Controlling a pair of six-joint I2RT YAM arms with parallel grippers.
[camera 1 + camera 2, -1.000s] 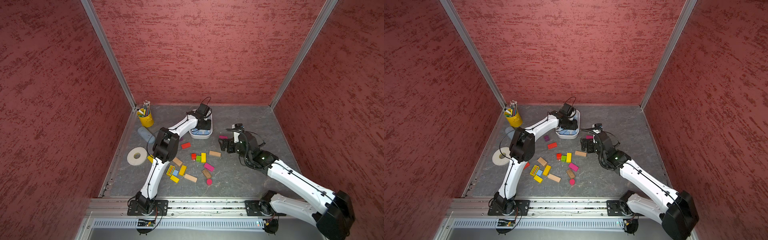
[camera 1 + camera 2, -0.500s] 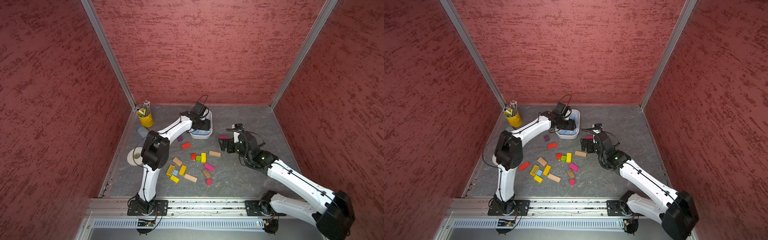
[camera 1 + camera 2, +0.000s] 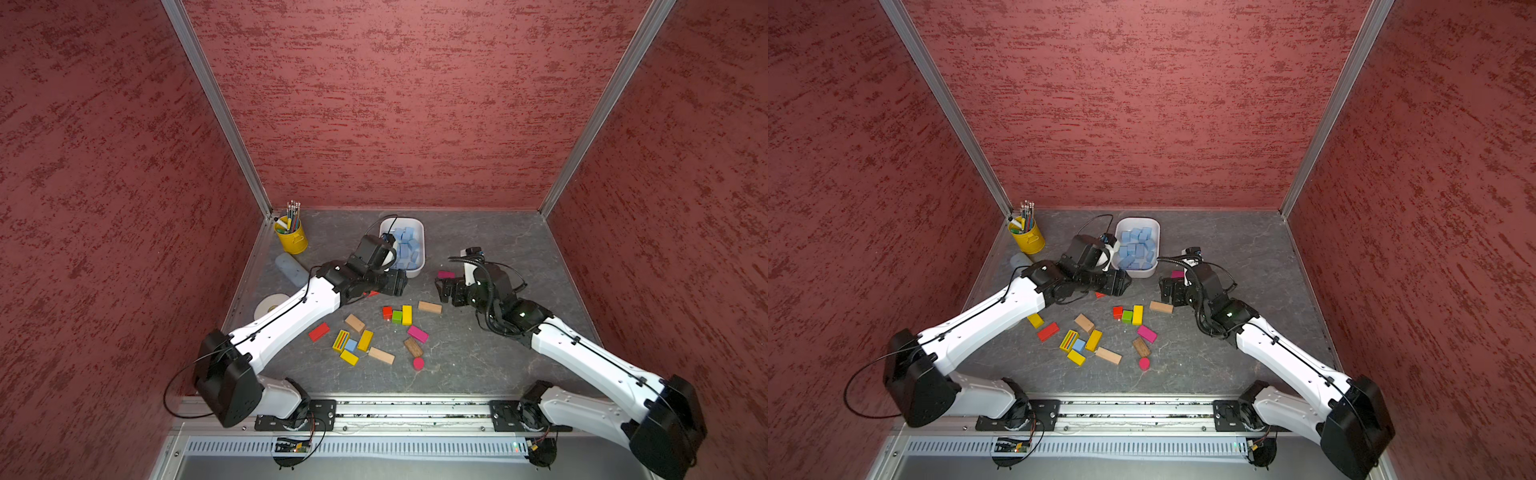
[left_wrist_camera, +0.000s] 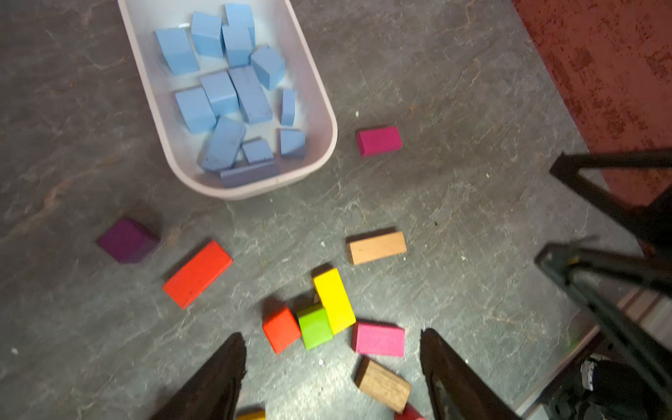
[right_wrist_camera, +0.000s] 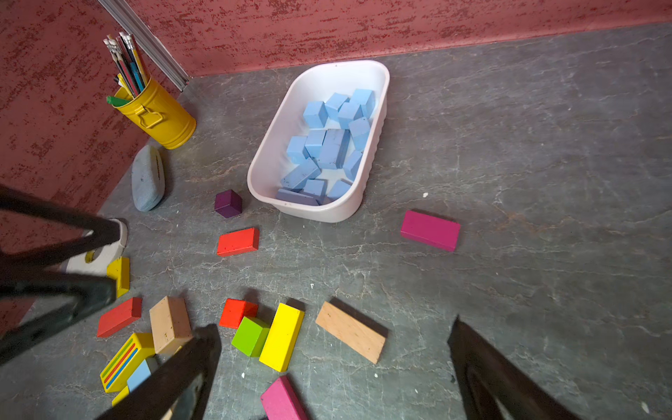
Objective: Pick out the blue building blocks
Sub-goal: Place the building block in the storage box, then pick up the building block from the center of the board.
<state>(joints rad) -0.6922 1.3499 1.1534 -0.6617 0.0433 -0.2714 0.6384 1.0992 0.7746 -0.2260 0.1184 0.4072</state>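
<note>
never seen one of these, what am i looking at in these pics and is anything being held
Two white and black robot arms are bolted to a rail at the front of a grey stone-look table with red walls. Two pictures look down from a camera pair overhead. The other two come from a camera on each wrist, so the dark prongs there are gripper fingers. The left gripper and right gripper are both open and hold nothing. A white plastic tub holds a pile of light blue wooden blocks. Around it lie loose wooden blocks in red, yellow, green, pink, purple and bare wood, with one light blue block among them. A yellow tin of pencils stands in the back corner.
</note>
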